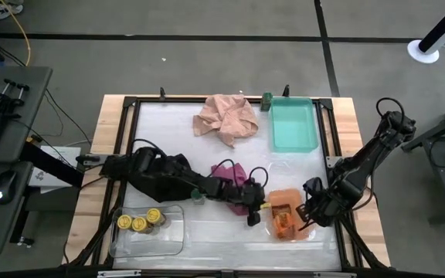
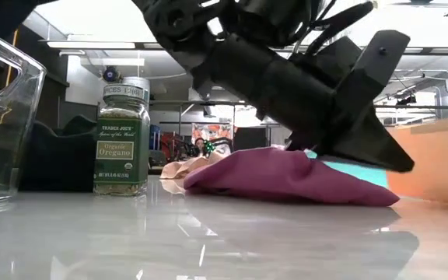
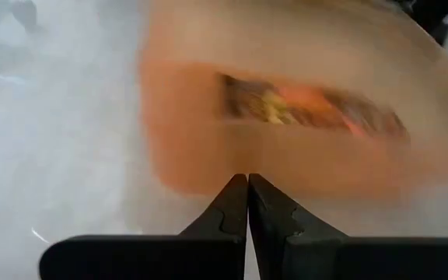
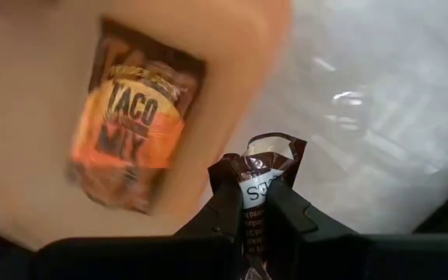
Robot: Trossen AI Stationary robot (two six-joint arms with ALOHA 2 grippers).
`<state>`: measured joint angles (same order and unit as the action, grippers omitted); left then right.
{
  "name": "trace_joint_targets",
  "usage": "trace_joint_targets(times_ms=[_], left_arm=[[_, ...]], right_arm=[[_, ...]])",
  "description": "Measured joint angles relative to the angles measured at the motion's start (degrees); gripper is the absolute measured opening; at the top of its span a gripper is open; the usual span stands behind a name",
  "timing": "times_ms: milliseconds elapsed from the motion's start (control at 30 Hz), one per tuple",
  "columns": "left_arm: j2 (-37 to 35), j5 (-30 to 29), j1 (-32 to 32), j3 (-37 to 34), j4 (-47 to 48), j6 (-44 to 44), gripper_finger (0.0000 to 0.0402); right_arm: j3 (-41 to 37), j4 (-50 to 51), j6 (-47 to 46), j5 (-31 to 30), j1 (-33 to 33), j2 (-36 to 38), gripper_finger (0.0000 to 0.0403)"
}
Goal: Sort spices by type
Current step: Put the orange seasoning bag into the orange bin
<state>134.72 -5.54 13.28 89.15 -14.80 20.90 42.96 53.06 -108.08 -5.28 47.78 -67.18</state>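
An orange tray [image 1: 273, 199] near the table's near right holds one brown-orange taco-mix packet [image 4: 138, 117]. My right gripper [image 4: 253, 187] hovers at the tray's right edge [image 1: 309, 222], shut on a second dark-brown packet. My left gripper [image 3: 247, 179], shut and holding nothing, points at the tray's left wall [image 1: 253, 218]. Three yellow-lidded jars [image 1: 138, 223] stand in the clear tray [image 1: 172, 239]. One dark-green oregano jar [image 2: 123, 136] stands upright on the table [image 1: 198, 198] beside my left arm. Another green jar [image 1: 267, 99] stands at the teal tray's far left corner. My left gripper's shut tips are close to the orange tray's left wall [image 3: 201, 167]; I cannot tell whether they touch it. My right gripper pinches the dark-brown packet between its two fingers, just below its crimped end [image 4: 264, 152], which sticks out past the fingertips. The fingers slant down from the table's right.
The teal tray [image 1: 292, 127] sits at the far right with a pink cloth [image 1: 226, 116] to its left. A magenta cloth [image 1: 234, 181] and a black cloth [image 1: 178, 166] lie mid-table under my left arm. Bare tabletop lies between the clear and orange trays.
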Motion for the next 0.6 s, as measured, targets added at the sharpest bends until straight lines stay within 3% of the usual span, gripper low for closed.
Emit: trace_joint_targets(times_ms=[200, 367, 600], left_arm=[[0.0, 0.3, -2.5, 0.0, -1.4, 0.9, 0.0000], [0.0, 3.9, -2.4, 0.0, -1.2, 2.8, 0.0000], [-2.9, 10.0, -0.2, 0.0, 7.5, 0.1, 0.0000]], right_arm=[[0.0, -1.6, -2.2, 0.2, 1.3, 0.0, 0.0021], [0.0, 0.4, -3.5, 1.0, 2.9, 0.0, 0.0021], [0.0, 2.4, -3.5, 1.1, 3.4, 0.0, 0.0021]])
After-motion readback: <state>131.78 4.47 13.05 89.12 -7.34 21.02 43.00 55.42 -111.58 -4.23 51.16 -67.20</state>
